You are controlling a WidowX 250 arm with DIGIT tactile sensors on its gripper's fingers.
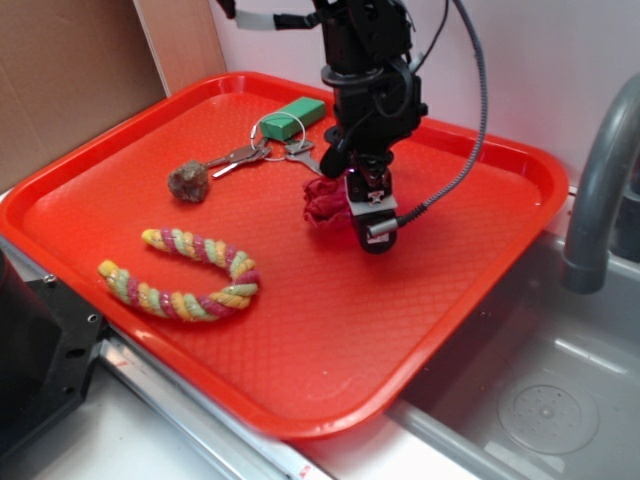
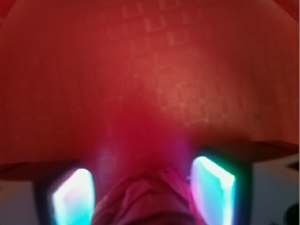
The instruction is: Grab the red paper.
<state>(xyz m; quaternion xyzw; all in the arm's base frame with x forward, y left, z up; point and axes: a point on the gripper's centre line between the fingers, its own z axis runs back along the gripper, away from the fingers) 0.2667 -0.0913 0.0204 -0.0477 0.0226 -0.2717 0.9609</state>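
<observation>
The red paper [image 1: 322, 205], a dark crimson crumpled wad, lies on the bright red tray [image 1: 400, 320] right of its centre. My gripper [image 1: 352, 218] is lowered straight onto it, and its black body hides the wad's right side. In the wrist view the red paper [image 2: 145, 199] fills the space between my two glowing fingers [image 2: 74, 199], which stand wide apart on either side of it. The paper nearly touches the right finger, and a thin gap shows on the left. The gripper [image 2: 144, 183] is open around the wad.
A brown rough lump [image 1: 188, 182], keys [image 1: 245, 155] on a ring, a green block [image 1: 300, 112], and a curled rope toy [image 1: 190, 275] share the tray. A sink [image 1: 560, 400] with a grey faucet [image 1: 600, 170] lies to the right, and cardboard [image 1: 70, 70] stands at back left.
</observation>
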